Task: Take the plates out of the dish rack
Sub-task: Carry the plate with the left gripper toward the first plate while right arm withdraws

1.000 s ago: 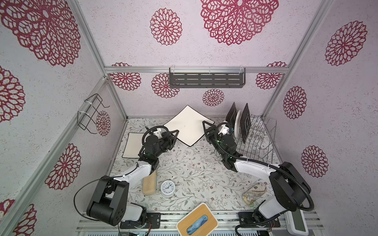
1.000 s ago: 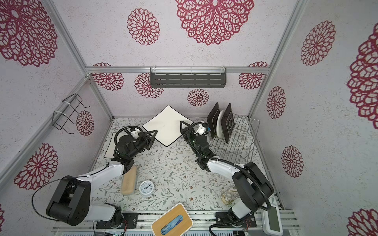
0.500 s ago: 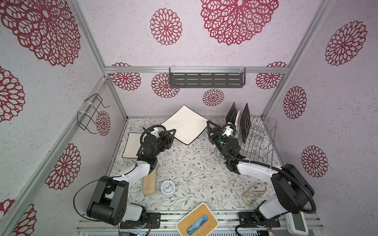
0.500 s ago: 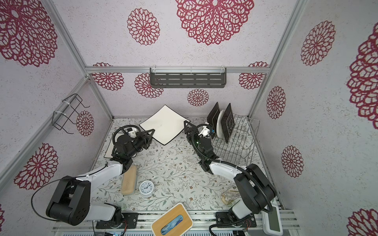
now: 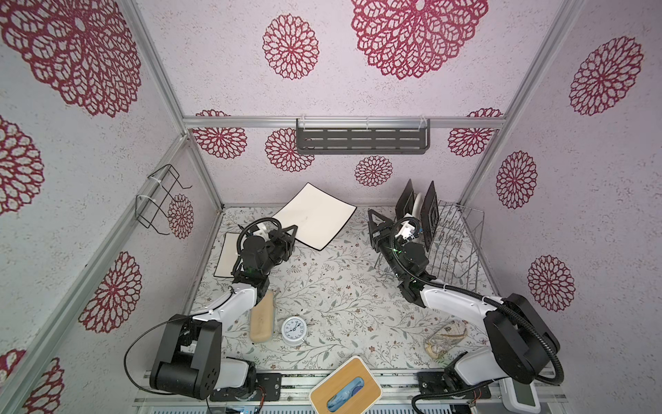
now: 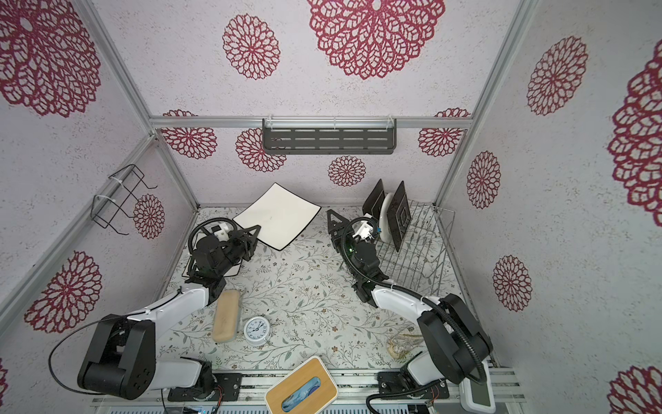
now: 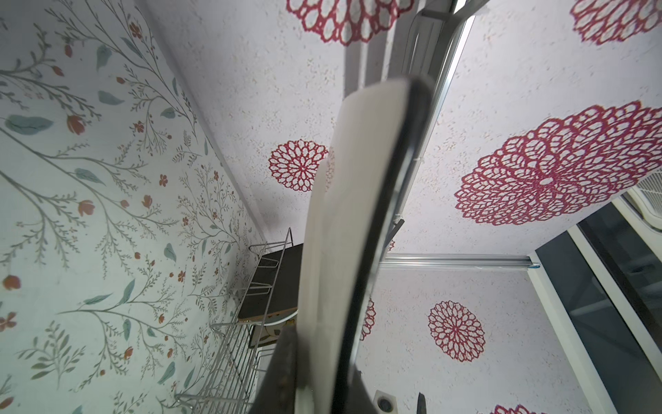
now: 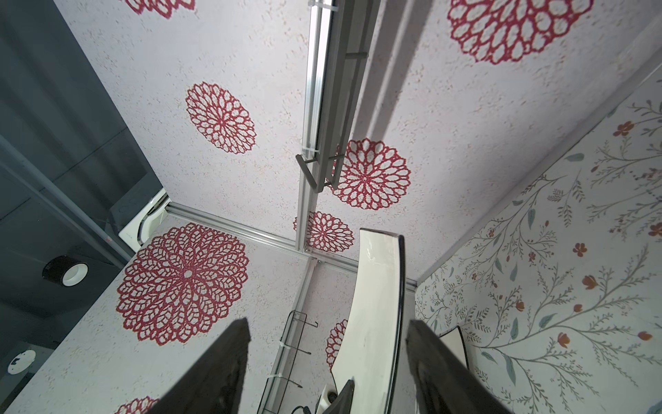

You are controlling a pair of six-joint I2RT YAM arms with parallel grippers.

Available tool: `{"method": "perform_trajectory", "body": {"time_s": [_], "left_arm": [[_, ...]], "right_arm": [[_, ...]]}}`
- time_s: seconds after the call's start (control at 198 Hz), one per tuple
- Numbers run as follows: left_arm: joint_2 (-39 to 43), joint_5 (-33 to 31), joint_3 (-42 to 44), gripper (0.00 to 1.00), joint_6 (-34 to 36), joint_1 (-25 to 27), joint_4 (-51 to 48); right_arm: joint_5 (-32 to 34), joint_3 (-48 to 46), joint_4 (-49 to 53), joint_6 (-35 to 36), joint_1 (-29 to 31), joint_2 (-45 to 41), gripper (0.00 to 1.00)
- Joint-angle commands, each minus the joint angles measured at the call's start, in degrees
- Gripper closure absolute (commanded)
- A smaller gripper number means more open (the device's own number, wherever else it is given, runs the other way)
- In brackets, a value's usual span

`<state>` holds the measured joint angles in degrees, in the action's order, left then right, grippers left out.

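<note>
Left gripper [image 5: 293,231] pinched the plate [image 5: 315,214] by its near edge only, so it could pivot loose; right gripper [image 5: 374,221] gaped empty.

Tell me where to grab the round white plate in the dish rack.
Pinch the round white plate by its upper rim from above. It stands on edge between two dark plates, so its faces look blocked.

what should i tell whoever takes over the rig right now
Left gripper: shut on a white square plate, held in the air.
Right gripper: open, empty, beside the dish rack.
Done: a second white plate lies flat on the table by the left arm.
To do: set down the held plate; unload two dark plates and the round white plate between them in the rack.
</note>
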<state>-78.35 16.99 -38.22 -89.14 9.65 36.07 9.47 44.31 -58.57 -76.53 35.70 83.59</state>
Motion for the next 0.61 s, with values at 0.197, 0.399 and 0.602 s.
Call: {"method": "perform_trajectory", "body": {"time_s": [0.197,0.399,0.602], "left_arm": [[5.7,0.3,1.6,1.0,0.4,-5.0,10.5],[7.5,-2.1,3.9,1.0,1.8,-8.2,8.7],[8.1,-3.1,5.9,1.0,2.3,-11.7,8.2]], "right_arm": [[-3.6,0.5,6.2,2.3,-1.0,-4.0,0.28],[-6.4,1.1,9.3,3.1,-1.0,-3.5,0.28],[-10.5,1.4,9.8,2.4,-0.9,-1.1,0.28]]}}
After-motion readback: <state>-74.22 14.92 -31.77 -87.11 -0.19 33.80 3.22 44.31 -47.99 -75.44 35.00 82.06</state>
